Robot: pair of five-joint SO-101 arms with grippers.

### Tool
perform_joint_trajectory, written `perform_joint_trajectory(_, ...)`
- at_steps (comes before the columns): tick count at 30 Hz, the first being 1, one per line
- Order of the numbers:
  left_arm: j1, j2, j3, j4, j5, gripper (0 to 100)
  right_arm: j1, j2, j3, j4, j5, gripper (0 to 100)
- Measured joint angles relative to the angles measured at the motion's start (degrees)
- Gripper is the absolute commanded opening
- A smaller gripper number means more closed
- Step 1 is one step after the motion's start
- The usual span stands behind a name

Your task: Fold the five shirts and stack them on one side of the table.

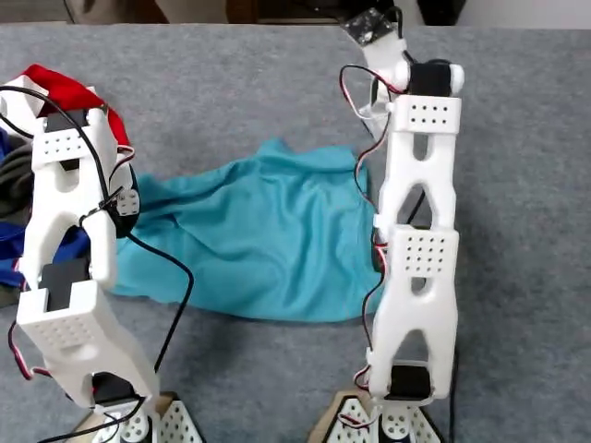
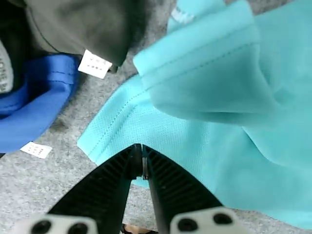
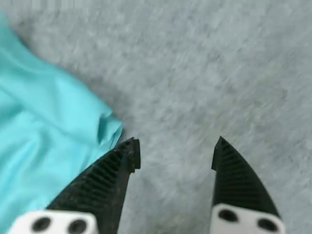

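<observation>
The table [image 1: 517, 138] is covered in a grey, felt-like fabric. A teal shirt [image 1: 268, 240] is laid rumpled at the centre, between the two arms, with its long axis running left to right. A red shirt [image 1: 60, 88], a blue shirt [image 2: 34, 107] and a dark shirt [image 2: 83, 24] are heaped at the left edge. The left gripper [image 2: 142, 153] is pressed closed at the teal hem; the right gripper [image 3: 176, 151] is spread wide over bare table just beside the shirt

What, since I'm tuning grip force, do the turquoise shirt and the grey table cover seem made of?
The turquoise shirt looks like a thin, matte knit, perhaps polyester or piqué cotton: a fine mesh grain and stitched hems show, and it drapes in soft folds. The table cover looks like grey felt or short-pile carpet, matte with mottled fibres.
</observation>
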Motion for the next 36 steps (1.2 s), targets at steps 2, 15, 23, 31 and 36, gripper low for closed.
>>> perform_joint_trajectory(2, 0.0, 0.0, 0.18, 0.0, 0.0, 2, -0.53, 0.88, 0.0, -2.9, -1.85, 25.3)
perform_joint_trajectory(15, 0.0, 0.0, 0.18, 0.0, 0.0, 2, -9.76, 16.62, 0.0, -12.04, -6.77, 25.3)
perform_joint_trajectory(23, 0.0, 2.81, 0.18, -0.18, 0.0, 2, -9.67, 18.11, -0.35, -10.55, -8.35, 5.0)
perform_joint_trajectory(31, 0.0, 4.31, 0.18, -0.18, 0.0, 2, -9.58, 18.11, -5.36, -3.34, -8.35, 1.5)
perform_joint_trajectory(36, 0.0, 4.31, 0.09, -0.18, 0.0, 2, -9.05, 17.41, -11.69, 1.67, -8.35, 1.3)
